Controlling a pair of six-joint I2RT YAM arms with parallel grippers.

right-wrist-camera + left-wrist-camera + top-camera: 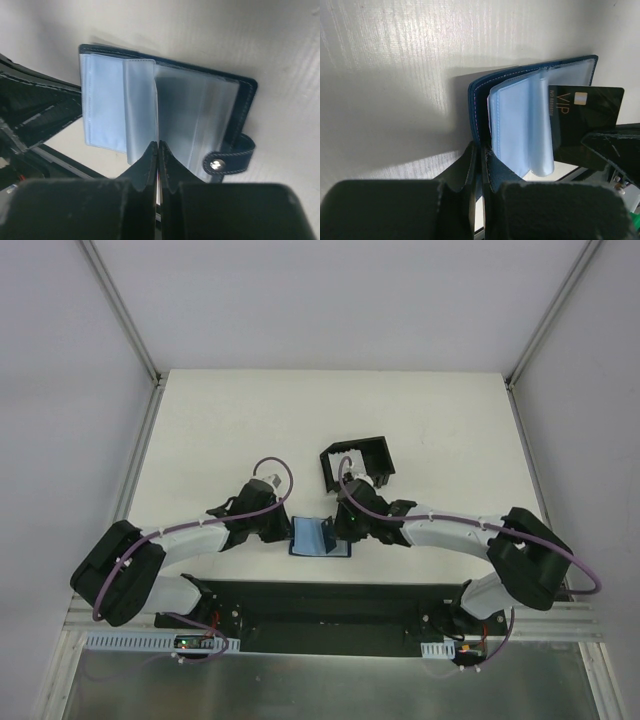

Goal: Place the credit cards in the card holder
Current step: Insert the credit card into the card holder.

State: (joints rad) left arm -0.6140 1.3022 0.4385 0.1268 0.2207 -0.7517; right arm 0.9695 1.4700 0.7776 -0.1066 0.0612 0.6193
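Observation:
The navy card holder (320, 538) lies open between my two grippers, its light blue pockets (520, 125) fanned upward. My left gripper (481, 150) is shut on the edge of its navy cover (475, 105); from above it sits at the holder's left side (285, 530). A dark credit card (587, 117) with gold "VIP" lettering and a chip stands on edge at the pockets, pinched by my right gripper (158, 146). The card's left edge meets a clear pocket leaf; whether it is inside I cannot tell. The holder's snap tab (217, 164) hangs at the right.
A black square tray (372, 447) with raised walls stands just behind the right gripper (343, 525). The white table (220, 430) is bounded by metal rails at the sides and by the dark base plate (320, 602) in front.

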